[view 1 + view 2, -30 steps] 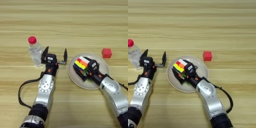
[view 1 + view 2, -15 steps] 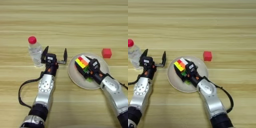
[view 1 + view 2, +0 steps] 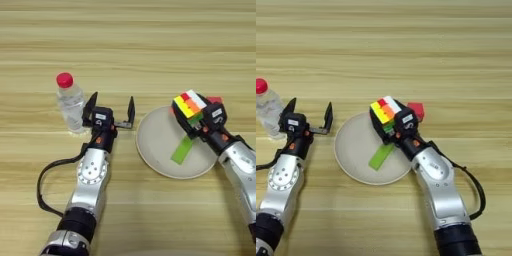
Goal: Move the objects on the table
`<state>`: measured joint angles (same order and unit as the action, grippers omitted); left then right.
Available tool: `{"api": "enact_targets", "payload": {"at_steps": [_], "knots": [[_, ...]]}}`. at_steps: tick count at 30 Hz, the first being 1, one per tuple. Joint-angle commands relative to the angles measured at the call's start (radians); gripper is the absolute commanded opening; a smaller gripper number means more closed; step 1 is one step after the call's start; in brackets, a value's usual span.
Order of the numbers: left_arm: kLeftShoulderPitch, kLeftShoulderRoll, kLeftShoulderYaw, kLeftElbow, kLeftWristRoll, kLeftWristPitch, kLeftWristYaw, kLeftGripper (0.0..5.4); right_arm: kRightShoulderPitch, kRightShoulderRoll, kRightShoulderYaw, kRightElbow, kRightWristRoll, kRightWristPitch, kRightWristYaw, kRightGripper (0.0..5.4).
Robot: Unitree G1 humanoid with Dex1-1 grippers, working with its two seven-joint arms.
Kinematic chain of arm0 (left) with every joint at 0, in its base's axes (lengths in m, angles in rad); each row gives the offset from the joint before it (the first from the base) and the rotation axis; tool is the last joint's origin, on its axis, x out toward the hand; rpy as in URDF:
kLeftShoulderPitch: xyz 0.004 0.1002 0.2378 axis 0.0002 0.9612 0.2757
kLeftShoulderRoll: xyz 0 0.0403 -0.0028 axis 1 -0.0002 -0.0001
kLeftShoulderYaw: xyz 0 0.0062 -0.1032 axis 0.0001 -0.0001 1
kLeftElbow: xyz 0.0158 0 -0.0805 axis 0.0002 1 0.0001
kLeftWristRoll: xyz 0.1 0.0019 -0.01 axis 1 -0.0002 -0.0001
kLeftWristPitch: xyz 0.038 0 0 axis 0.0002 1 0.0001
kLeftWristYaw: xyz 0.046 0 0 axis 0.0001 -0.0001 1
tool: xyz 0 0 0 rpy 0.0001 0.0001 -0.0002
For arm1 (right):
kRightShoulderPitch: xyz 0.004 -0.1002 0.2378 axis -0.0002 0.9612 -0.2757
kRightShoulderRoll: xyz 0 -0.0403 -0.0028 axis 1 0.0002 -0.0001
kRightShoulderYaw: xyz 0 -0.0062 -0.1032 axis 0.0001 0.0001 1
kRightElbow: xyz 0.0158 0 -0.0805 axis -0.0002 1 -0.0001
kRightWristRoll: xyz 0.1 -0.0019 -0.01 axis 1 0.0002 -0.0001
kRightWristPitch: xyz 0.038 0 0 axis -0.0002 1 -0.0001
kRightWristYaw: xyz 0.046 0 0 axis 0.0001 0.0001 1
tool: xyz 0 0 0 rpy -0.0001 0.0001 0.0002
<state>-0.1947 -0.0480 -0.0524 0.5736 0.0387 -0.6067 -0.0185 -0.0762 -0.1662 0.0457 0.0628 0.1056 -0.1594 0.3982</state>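
While the water bottle point(image 3: 70, 102) is left standing upright at the left of the frame, as it stood a second ago, nothing is changed on that side: the left tool point(image 3: 113, 109) is kept just right of the bottle, its two black fingers spread wide and nothing held between them. The bottle is not touched by it; the nearer finger is seen just beside the clear wall. Further right, the pale round plate point(image 3: 155, 150) is found on the counter point(image 3: 128, 45) where it was, but its load is altered. The puzzle cube point(image 3: 189, 106), which a second ago was lying low over the middle of the plate, is now raised and carried toward the plate's upper right rim, gripped by the right tool point(image 3: 390, 122), whose fingers are clenched on it. A green strip point(image 3: 182, 149) is now uncovered on the plate below the cube; what it is cannot be told. At the far right, the small red block point(image 3: 416, 111) is mostly hidden behind the right tool, and only its top edge is shown in the left eye view. From this it is judged that the cube is being taken off the plate, with the bottle's move not yet begun. Whether the cube is meant for the bare counter beyond the rim cannot be told.
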Motion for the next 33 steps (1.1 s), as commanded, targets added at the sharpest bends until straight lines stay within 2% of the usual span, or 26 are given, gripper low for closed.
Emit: {"api": "enact_targets", "payload": {"at_steps": [1, 9, 20, 27, 33], "knots": [[-0.009, -0.008, -0.001, 0.012, 0.007, -0.004, 0.007, 5.40, 0.013, -0.031, -0.054, -0.017, 0.015, 0.011, -0.023, 3.34], [-0.008, -0.008, -0.001, 0.013, 0.005, -0.005, 0.004, 5.40, 0.037, -0.065, -0.166, -0.006, 0.039, 0.018, -0.074, 3.34], [-0.006, -0.007, 0.001, 0.005, 0.002, -0.005, 0.002, 5.40, 0.066, -0.105, -0.259, 0.093, 0.037, 0.005, -0.126, 3.34], [-0.002, -0.005, 0.002, 0.001, 0.000, -0.004, 0.001, 5.40, 0.084, -0.125, -0.260, 0.231, 0.005, -0.030, -0.140, 3.34], [-0.001, -0.005, 0.003, -0.002, -0.001, -0.003, -0.001, 5.40, 0.088, -0.144, -0.258, 0.269, -0.005, -0.039, -0.142, 3.34]]}}
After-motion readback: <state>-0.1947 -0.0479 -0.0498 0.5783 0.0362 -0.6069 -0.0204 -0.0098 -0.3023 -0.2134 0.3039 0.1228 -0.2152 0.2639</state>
